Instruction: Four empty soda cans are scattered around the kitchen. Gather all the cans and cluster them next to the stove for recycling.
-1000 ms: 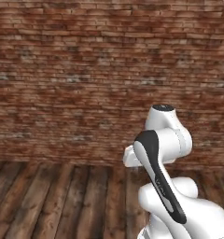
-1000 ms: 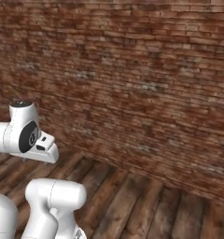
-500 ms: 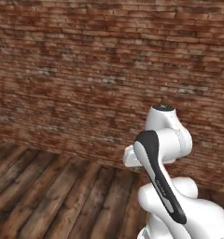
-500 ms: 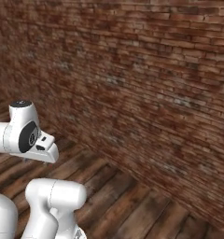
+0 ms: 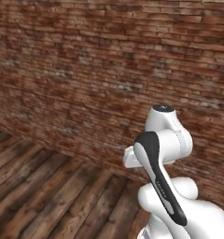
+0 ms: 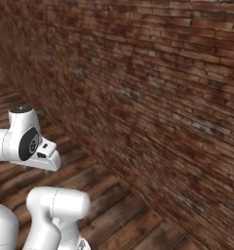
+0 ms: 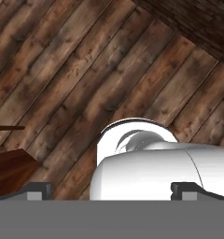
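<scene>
Brick wall (image 5: 86,70) takes up most of both base views, running from nine o'clock across to three, with plank floor (image 5: 44,196) below it from six round to eight o'clock. The arm (image 5: 160,154) is folded up close over the base, its hand pointing down at the boards. In the hand view the gripper (image 7: 112,190) shows its two dark tips at five and seven o'clock, set wide apart with nothing between them, so the pincer is spread and empty. No cans and no stove can be made out in these pictures, so their whereabouts cannot be told from here; the kitchen fittings must lie off to some other side. That suggests the step in hand is travel or search: the base is facing a bare wall and has yet to find a can to fetch. The next move, by my reckoning, calls for turning the base away from the wall until a counter or a can comes into sight, then driving near enough for the arm to reach. No containers appear here, so nothing can be said of any contents.
</scene>
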{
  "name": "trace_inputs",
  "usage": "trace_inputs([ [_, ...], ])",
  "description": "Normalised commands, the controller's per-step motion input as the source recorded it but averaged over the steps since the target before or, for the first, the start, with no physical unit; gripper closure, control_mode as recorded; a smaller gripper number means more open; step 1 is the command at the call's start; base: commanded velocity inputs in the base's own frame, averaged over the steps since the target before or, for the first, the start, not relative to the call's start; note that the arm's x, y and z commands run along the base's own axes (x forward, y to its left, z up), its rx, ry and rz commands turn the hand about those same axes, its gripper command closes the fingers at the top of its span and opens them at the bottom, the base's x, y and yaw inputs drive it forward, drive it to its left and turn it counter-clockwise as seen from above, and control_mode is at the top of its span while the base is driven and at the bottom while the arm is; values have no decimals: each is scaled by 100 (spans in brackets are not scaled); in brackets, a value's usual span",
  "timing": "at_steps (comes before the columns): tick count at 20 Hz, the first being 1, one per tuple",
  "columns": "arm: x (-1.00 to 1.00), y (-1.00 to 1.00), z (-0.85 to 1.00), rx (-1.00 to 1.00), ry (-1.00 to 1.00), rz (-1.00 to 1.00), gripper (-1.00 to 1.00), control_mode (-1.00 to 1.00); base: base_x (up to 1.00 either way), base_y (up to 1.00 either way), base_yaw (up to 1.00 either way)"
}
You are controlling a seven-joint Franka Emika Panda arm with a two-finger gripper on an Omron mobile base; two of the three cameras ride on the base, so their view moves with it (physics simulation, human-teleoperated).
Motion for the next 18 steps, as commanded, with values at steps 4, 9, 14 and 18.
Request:
trace_inputs([
  [4,0,0,0,0,0,0,-100,100,44,-51,32],
  [9,0,0,0,0,0,0,-100,100,45,-53,31],
  [14,0,0,0,0,0,0,-100,100,55,1,27],
  [18,0,0,0,0,0,0,-100,100,33,7,32],
])
